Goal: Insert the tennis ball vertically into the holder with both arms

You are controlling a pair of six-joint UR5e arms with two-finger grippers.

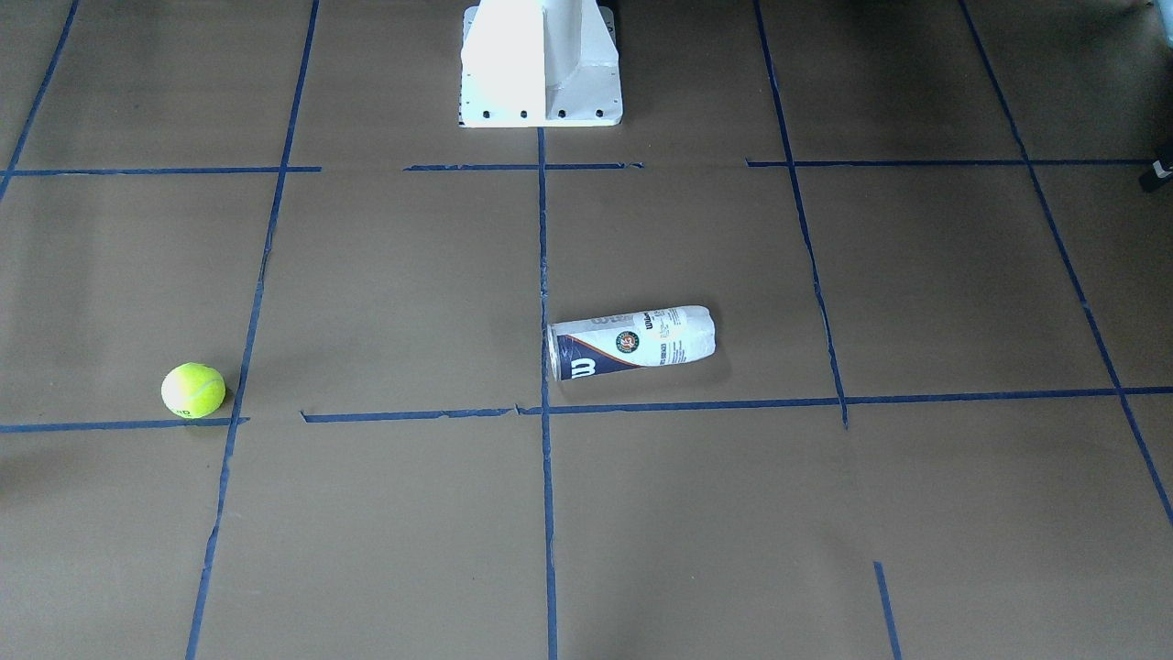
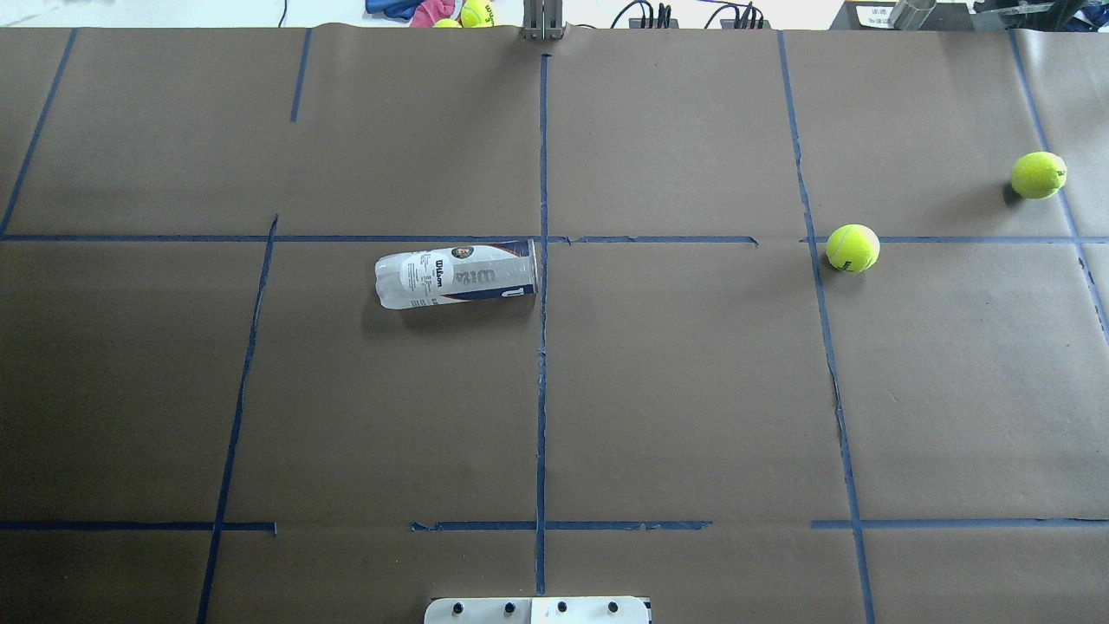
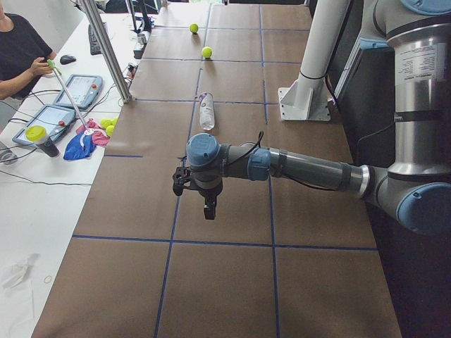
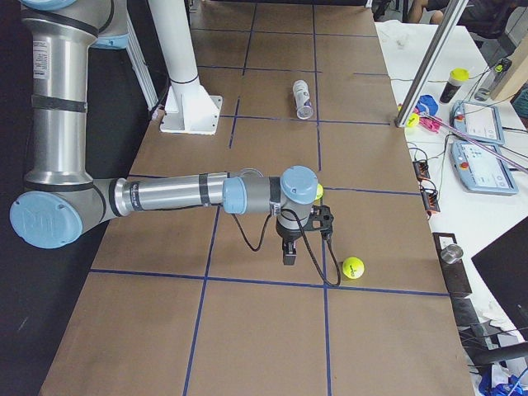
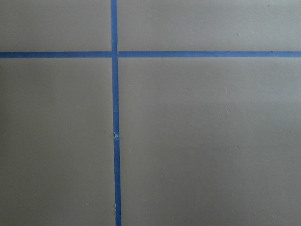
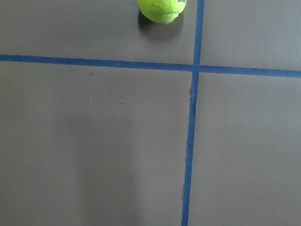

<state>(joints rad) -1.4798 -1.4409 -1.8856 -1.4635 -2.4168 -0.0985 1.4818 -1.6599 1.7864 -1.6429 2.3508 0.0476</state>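
A clear plastic cylindrical holder with a white and navy label lies on its side on the brown paper-covered table, which is gridded with blue tape. In the overhead view its metal-rimmed end points to 3 o'clock, just short of the central tape line, and its rounded end points to 9 o'clock. The fuzzy neon yellow-green tennis ball rests at 3 o'clock from the holder, well apart from it, just beside a tape crossing. A second yellow-green ball sits at about 2 o'clock from the first, near the table's edge. The white metal pedestal base shows at the 6 o'clock edge.

Both grey-and-silver arms reach out level over the table, and neither touches anything. The left arm carries the left gripper pointing down above bare paper, well apart from the holder. The right arm carries the right gripper pointing down near the two balls. Each gripper shows only in a side view, so whether its fingers are spread or pressed together cannot be told. The left wrist view takes in only paper and a tape crossing.
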